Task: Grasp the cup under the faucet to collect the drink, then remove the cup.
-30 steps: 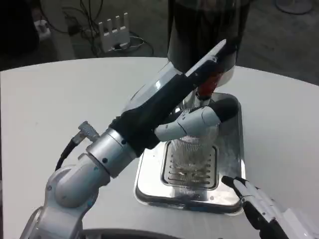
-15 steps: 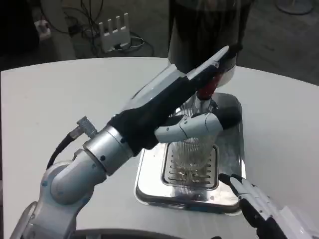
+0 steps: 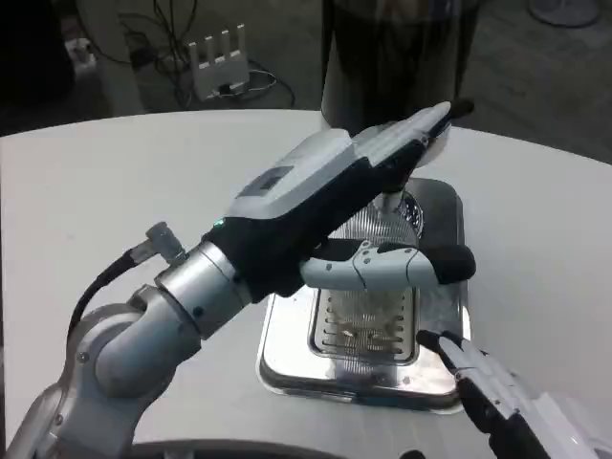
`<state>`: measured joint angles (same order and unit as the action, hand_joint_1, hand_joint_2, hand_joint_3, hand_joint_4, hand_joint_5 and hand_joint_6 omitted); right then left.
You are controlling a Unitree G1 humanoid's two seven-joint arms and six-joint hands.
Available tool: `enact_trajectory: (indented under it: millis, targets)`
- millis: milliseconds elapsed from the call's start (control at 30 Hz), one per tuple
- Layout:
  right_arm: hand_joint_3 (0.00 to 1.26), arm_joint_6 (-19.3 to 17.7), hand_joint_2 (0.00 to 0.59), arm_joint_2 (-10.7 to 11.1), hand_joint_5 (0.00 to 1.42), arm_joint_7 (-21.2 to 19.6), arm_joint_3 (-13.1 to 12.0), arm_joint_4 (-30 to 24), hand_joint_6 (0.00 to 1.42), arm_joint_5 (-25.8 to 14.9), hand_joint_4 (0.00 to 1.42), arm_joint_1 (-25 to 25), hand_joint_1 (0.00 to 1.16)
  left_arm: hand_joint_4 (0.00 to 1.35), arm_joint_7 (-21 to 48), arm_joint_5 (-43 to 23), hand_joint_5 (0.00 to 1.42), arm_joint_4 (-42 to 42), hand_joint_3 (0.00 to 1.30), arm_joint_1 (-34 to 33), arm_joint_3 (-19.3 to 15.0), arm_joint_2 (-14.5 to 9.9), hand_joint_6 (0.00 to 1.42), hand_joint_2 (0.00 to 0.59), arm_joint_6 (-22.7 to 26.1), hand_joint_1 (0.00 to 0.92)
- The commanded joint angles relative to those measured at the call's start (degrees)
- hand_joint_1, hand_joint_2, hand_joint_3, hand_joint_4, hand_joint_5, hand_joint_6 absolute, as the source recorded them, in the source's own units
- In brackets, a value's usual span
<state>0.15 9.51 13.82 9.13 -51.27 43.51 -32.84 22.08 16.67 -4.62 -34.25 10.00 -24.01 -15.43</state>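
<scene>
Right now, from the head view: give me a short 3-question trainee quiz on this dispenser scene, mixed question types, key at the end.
1. True or false: the left hand is at the dispenser's tap, above the clear ribbed cup, which stands on the metal drip tray.
2. Multiple choice: where is the right hand? A) wrapped around the cup B) low at the tray's near right corner, holding nothing C) on top of the dark dispenser
3. Fill in: the cup stands on the tray's slotted ____.

Key: 1 true. 2 B. 3 grate.
</scene>
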Motion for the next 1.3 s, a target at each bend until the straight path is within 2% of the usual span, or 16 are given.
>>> enact_trajectory:
  millis: [33, 500, 1133, 1300]
  targets:
    - [0.06, 0.60, 0.484, -0.24, 0.00, -0.11, 0.12, 0.41, 0.00, 0.31, 0.00, 0.00, 0.59, 0.00, -0.09, 2.71, 0.03, -0.10, 0.01, 0.11, 1.19, -1.04, 0.00, 0.058, -2.36, 0.000]
    - [0.06, 0.21, 0.484, 0.03, 0.00, -0.65, -0.02, 0.11, 0.00, -0.15, 0.00, -1.30, 0.59, 0.00, -2.59, 11.02, 0.03, -2.35, 0.02, 1.32, 2.44, -2.52, 0.00, 0.060, -3.73, 0.000]
    - [0.06, 0.16, 0.484, -0.29, 0.00, -0.95, 0.34, 0.32, 0.00, -0.17, 0.00, -0.84, 0.59, 0.00, -3.60, 11.09, 0.02, -2.87, 0.04, 2.16, 2.80, -2.34, 0.00, 0.061, -3.79, 0.000]
    - [0.06, 0.23, 0.465, -1.99, 0.00, -3.54, -0.30, 2.03, 0.00, -3.73, 0.01, -0.35, 0.61, 0.00, -3.78, 11.08, 0.02, -3.17, 0.04, 2.32, 2.59, -2.27, 0.00, 0.061, -3.55, 0.000]
